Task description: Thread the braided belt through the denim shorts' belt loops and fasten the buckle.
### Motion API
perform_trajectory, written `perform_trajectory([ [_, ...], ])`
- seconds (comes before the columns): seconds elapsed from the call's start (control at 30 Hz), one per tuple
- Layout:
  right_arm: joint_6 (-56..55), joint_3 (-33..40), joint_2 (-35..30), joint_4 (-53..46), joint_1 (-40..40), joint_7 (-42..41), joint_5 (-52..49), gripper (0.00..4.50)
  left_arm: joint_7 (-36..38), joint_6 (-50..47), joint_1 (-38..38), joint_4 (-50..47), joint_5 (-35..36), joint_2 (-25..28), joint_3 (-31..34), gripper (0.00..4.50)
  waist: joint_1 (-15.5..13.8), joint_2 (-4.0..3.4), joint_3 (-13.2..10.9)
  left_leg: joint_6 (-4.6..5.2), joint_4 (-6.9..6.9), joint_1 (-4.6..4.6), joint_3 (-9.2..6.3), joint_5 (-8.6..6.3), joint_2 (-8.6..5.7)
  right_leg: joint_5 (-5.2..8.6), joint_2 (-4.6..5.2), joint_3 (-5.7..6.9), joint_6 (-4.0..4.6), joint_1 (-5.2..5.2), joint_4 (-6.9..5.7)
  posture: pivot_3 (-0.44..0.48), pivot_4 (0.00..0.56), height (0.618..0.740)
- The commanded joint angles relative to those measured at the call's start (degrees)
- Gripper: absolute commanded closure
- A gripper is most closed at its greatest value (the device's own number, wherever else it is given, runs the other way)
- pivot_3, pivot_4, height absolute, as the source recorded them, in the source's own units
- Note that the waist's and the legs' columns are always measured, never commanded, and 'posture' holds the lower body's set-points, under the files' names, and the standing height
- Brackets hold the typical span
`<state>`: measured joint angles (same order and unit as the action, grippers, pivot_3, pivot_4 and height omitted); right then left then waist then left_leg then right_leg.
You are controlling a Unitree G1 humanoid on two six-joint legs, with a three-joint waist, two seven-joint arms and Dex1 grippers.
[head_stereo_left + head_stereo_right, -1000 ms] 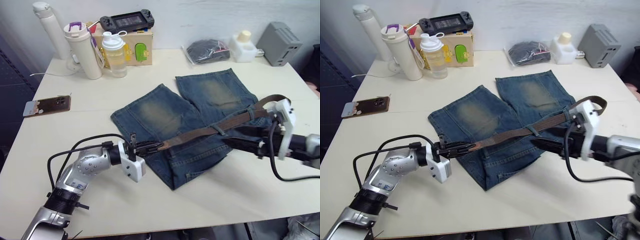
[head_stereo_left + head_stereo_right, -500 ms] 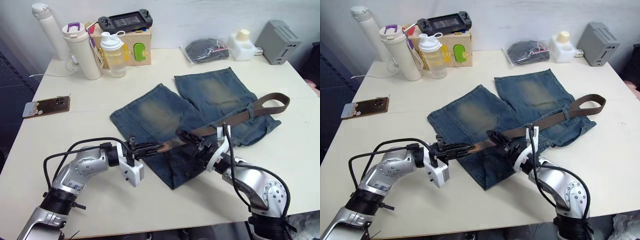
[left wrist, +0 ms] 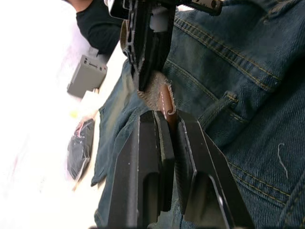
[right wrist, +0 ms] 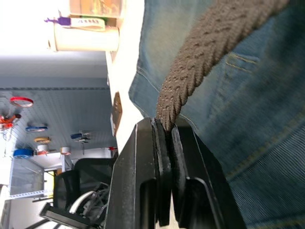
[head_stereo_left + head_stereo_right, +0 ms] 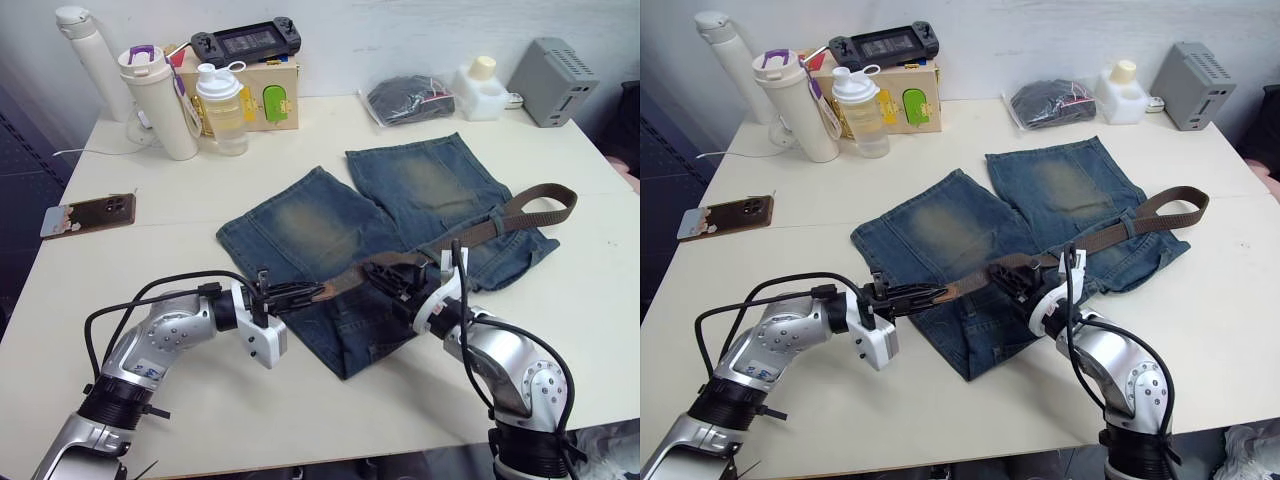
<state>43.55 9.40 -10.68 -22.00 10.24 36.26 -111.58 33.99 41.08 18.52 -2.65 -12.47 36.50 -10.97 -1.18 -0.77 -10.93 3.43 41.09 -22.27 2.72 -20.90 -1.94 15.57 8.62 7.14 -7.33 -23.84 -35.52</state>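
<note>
My right gripper has closed on the belt since half a second ago.
Both grippers, left included, clamp the belt; I should feed the tip gently, keeping the shorts flat.

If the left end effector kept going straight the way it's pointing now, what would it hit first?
Most likely the right end effector. The left end effector, shut on the braided belt at its tan tip, points along the strap across the denim shorts, and the right one grips that strap just ahead. Depth is uncertain.

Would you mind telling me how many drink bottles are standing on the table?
3, all at the table's far left corner: a tall white flask, a white tumbler with a purple lid, and a clear shaker bottle. More may hide behind the box.
</note>
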Motion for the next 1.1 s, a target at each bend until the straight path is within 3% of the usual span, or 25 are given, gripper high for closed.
perform_trajectory([
  [0.03, -1.5, 1.8, -2.0, -0.5, 1.7, -1.3, -1.4, 4.50, 3.3, -8.8, -3.1, -4.7, 7.5, 0.3, 0.0, 3.13, 0.1, -0.02, 0.0, 0.00, 0.00, 0.00, 0.00, 0.00, 0.00, 0.00, 0.00, -0.03, 0.00, -0.02, -0.01, 0.000, 0.150, 0.687],
  [0.13, -1.4, 2.9, -7.0, 1.7, 2.8, -4.7, 0.0, 4.50, 7.5, -17.3, -8.2, -10.2, 15.5, 1.9, 0.5, 1.91, 0.5, -0.02, 0.0, 0.00, 0.00, 0.00, 0.03, 0.00, 0.00, 0.00, 0.00, -0.09, 0.01, -0.03, -0.01, 0.000, 0.150, 0.687],
  [0.27, -1.5, 5.2, -12.6, 6.4, 4.1, -11.1, 5.3, 4.50, 8.6, -26.0, -14.7, -16.4, 21.4, 3.3, 3.3, 1.91, 0.4, -0.02, 0.0, 0.01, 0.01, -0.01, 0.02, -0.01, 0.01, 0.01, 0.02, -0.37, 0.02, -0.01, 0.03, 0.000, 0.150, 0.687],
  [0.43, -1.2, 5.2, -14.7, 7.9, 4.1, -16.9, 12.0, 4.50, 7.5, -33.0, -18.8, -19.5, 24.8, 2.6, 6.7, 1.91, 0.3, -0.03, 0.0, 0.00, 0.02, -0.01, 0.04, -0.01, 0.08, 0.01, 0.00, -0.50, 0.02, 0.04, 0.11, 0.000, 0.150, 0.687],
  [0.67, -0.1, 0.7, -12.1, 6.3, 3.1, -20.8, 19.2, 4.50, 8.1, -39.2, -19.8, -22.2, 28.4, 1.3, 8.5, 1.91, 0.1, -0.03, 0.0, 0.00, 0.02, -0.01, 0.06, -0.01, 0.07, 0.02, -0.01, -0.51, 0.03, 0.04, 0.12, 0.000, 0.150, 0.687],
  [1.1, 2.4, -10.0, -9.2, -1.7, 0.4, -29.2, 35.9, 4.50, 8.8, -40.6, -17.9, -22.1, 27.4, 0.9, 9.4, 1.91, 0.0, -0.03, 0.0, -0.09, 0.01, 0.01, 0.06, -0.05, 0.09, 0.03, -0.07, -0.47, 0.06, 0.03, 0.12, 0.000, 0.150, 0.687],
])
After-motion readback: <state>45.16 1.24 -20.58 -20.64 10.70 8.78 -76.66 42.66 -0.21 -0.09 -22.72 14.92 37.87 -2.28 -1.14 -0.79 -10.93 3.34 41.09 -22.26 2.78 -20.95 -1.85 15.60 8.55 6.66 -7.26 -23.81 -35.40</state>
